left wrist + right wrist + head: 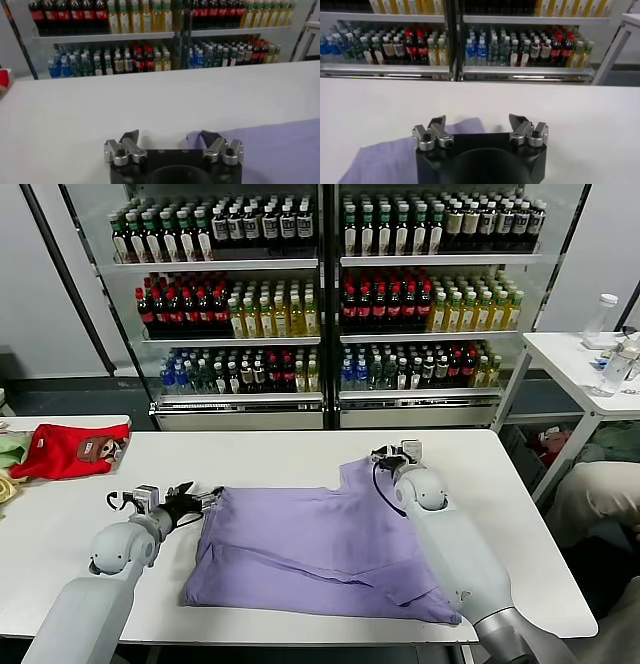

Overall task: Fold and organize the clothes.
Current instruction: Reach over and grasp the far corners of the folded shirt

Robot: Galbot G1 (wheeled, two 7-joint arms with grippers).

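The clothes, a lavender T-shirt (310, 554), lie flat and partly folded on the white table (250, 454). My left gripper (205, 500) sits low at the shirt's far left corner, open with nothing between its fingers. In the left wrist view, the left gripper (170, 137) has one fingertip (209, 137) over the edge of the lavender cloth (280, 150). My right gripper (393, 454) is at the shirt's far right corner, also open. The right wrist view shows the right gripper (477, 122) empty, with the cloth (385, 157) beside and under it.
A red garment (70, 449) with a brown patch lies at the table's far left, beside pale green (10, 446) and yellow (4, 486) ones. Drink shelves (320, 304) stand behind the table. A small side table (585, 374) and a seated person's leg (600, 494) are at the right.
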